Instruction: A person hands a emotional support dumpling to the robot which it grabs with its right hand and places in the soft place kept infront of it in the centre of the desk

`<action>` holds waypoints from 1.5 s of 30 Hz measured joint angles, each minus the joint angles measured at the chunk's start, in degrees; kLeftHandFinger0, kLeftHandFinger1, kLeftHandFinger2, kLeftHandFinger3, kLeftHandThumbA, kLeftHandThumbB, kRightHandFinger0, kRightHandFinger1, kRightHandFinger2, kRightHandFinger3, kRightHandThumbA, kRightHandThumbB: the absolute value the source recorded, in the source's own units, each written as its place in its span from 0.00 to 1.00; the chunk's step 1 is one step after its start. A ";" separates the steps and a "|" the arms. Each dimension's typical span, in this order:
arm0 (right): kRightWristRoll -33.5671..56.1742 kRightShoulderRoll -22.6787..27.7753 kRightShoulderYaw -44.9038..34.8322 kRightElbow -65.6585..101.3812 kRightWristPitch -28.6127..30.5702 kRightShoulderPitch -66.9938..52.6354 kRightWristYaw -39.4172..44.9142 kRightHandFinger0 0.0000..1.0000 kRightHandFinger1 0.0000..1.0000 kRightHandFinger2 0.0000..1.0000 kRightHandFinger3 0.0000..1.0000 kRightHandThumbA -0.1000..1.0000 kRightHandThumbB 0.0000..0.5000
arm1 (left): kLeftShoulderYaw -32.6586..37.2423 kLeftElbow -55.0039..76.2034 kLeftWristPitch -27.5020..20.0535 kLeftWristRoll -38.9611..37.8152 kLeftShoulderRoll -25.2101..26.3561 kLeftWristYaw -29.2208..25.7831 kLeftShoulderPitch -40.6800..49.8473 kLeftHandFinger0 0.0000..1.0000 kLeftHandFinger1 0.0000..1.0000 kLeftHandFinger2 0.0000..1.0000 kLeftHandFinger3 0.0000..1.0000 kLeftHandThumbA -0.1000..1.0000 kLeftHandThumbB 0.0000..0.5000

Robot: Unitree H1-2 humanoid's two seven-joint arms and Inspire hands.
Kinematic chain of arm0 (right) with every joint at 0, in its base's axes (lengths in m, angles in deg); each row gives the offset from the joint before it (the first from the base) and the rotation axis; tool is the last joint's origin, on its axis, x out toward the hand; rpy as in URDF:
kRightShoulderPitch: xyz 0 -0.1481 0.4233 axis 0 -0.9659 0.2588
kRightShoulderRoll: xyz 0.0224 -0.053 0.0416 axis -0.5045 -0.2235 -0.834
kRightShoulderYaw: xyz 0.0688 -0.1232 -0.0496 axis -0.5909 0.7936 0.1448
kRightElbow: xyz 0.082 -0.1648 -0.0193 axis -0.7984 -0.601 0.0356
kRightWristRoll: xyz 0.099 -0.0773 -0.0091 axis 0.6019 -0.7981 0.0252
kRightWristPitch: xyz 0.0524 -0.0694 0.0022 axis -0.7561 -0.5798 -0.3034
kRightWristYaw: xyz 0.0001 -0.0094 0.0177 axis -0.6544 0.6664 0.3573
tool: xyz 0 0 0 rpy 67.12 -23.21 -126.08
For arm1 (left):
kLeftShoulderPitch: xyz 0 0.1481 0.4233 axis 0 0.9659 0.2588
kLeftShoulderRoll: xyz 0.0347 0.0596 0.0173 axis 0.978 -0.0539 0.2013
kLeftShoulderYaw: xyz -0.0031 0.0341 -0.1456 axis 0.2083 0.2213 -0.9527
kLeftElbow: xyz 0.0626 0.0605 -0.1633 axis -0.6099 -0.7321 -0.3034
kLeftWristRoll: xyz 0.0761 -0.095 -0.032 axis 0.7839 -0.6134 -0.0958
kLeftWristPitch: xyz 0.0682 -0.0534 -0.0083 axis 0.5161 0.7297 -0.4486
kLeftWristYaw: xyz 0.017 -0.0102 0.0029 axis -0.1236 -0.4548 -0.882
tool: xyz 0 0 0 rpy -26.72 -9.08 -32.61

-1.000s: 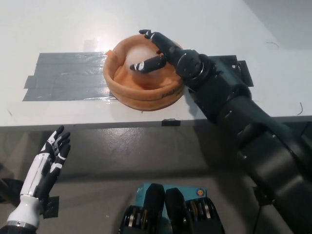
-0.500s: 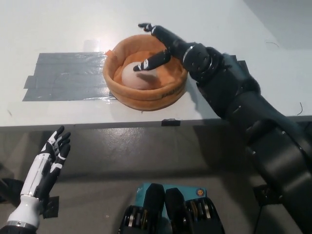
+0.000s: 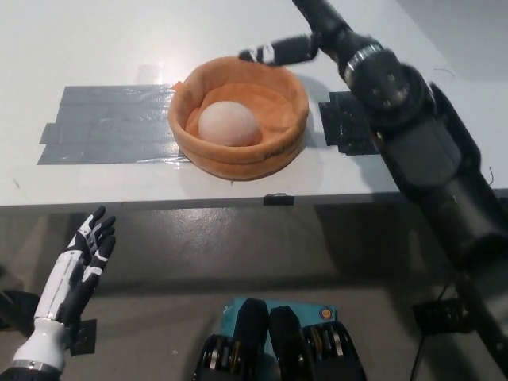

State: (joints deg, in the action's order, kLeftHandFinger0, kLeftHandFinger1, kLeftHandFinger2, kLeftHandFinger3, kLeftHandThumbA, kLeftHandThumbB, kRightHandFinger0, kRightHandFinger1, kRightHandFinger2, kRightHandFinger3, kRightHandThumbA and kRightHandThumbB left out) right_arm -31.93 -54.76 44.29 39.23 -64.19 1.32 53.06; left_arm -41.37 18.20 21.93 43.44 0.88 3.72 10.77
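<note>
The pale round dumpling (image 3: 228, 125) lies inside the orange soft bowl-shaped bed (image 3: 279, 146) on the white desk. My black right hand (image 3: 305, 40) hovers above the bed's far rim, lifted clear of the dumpling, open with fingers spread and nothing in it. Its arm runs down the right side of the picture. My white left hand (image 3: 82, 262) rests at the lower left, below the desk's front edge, open and holding nothing.
Grey tape strips (image 3: 107, 125) lie on the white desk (image 3: 95, 40) left of the bed, and a dark taped patch (image 3: 343, 127) lies right of it. The desk's front edge (image 3: 159, 205) runs across the middle of the picture.
My right hand let go of the dumpling and rose up and back from inside the bed to above its far rim. The dumpling stays in the bed. The left hand has not moved.
</note>
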 measured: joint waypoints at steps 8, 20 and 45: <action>0.14 1.52 -0.82 14.85 -2.06 -16.01 0.47 1.00 1.00 1.00 1.00 1.00 0.81 | 0.00 -0.55 0.00 0.00 -0.06 0.00 0.11 1.00 1.00 1.00 1.00 0.84 0.04; 1.46 3.11 -2.66 37.73 -3.25 -41.92 0.59 1.00 1.00 1.00 1.00 1.00 0.67 | 0.01 -2.07 -0.03 0.02 -0.19 0.00 1.50 1.00 1.00 1.00 1.00 0.82 0.00; 10.73 0.08 -11.81 37.89 5.36 -60.03 -0.30 1.00 1.00 1.00 1.00 0.93 0.56 | 2.80 -1.61 -1.65 2.93 -0.24 0.01 6.78 1.00 1.00 1.00 1.00 0.79 0.01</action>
State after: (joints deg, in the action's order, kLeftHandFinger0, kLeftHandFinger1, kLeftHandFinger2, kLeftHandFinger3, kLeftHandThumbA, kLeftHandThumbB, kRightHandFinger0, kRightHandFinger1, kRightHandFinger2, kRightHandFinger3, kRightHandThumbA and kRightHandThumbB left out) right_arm -21.20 -54.68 32.47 77.11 -58.84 -58.70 52.76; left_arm -38.57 16.60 20.28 46.37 0.65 3.73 17.55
